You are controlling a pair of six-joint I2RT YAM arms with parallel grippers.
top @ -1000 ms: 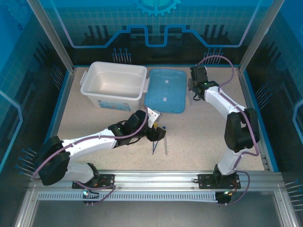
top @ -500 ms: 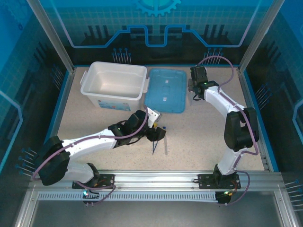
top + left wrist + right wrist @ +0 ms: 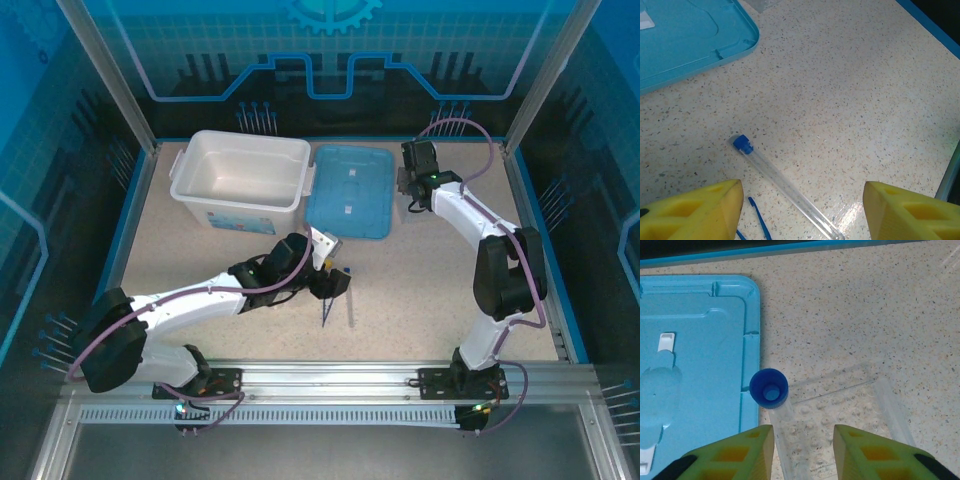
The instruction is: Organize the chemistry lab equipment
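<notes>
Right tool [image 3: 802, 432], apart beside the lid [image 3: 695, 365], leaves one tube [image 3: 768, 387] upright in its rack [image 3: 845, 407]; left tool [image 3: 802, 187] gapes over another tube [image 3: 785, 187].

The arms [image 3: 200, 295] are white with black joints and purple cables [image 3: 452, 119]; left tool [image 3: 800, 210] and right tool [image 3: 804, 445] have yellow fingers [image 3: 690, 210].

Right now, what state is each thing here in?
White tub, open, upright.
Blue lid, off the tub, flat on the table.
Tube, capped, lying flat.
Tweezers, lying flat beside it.
Second tube, capped, on end at the clear rack.
Left pincer, open, holding nothing.
Right pincer, open, holding nothing.
</notes>
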